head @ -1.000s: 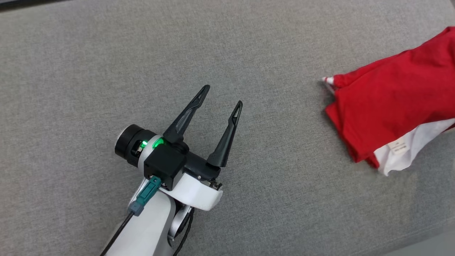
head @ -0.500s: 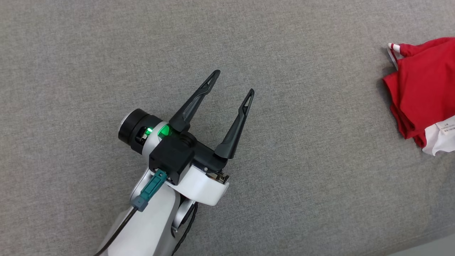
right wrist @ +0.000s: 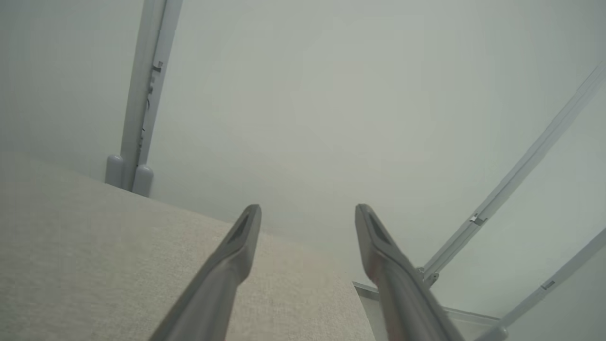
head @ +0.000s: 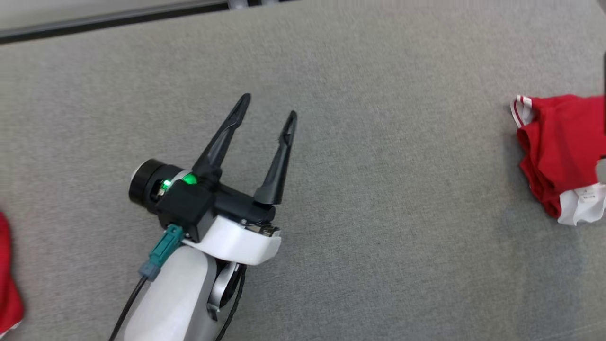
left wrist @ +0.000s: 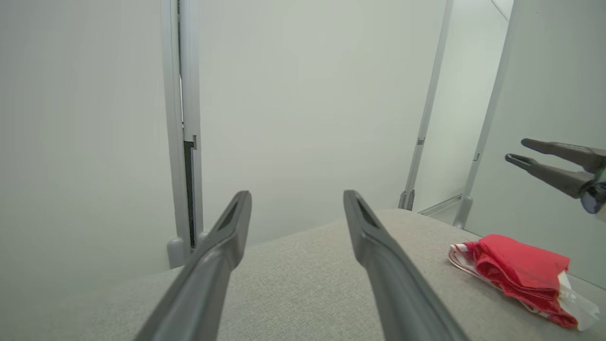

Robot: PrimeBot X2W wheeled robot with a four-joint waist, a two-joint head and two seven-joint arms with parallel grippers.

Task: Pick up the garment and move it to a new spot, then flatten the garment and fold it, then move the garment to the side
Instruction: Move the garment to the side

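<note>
The garment (head: 556,151) is a red bundle with white striped trim and a white inner layer with a label. It lies folded on the grey fabric surface (head: 378,227) at the right edge of the head view. In the left wrist view the garment (left wrist: 518,270) rests at the lower right, and my right gripper (left wrist: 516,151) hovers above it with its fingers apart and nothing in them. My right gripper (right wrist: 307,210) stands open over the surface's edge. My left gripper (head: 268,106) is open and empty at centre left, well clear of the garment; its fingers (left wrist: 227,237) frame bare surface.
Another piece of red cloth (head: 8,279) pokes in at the left edge of the head view. The surface's far edge (head: 118,21) runs along the top, with a dark gap behind it. Pale wall panels with upright posts (left wrist: 182,142) stand beyond the surface.
The head camera has shifted, so the garment now sits at the right edge as a smaller, more compact bundle. Red cloth has come into view at the left. My left gripper stays open.
</note>
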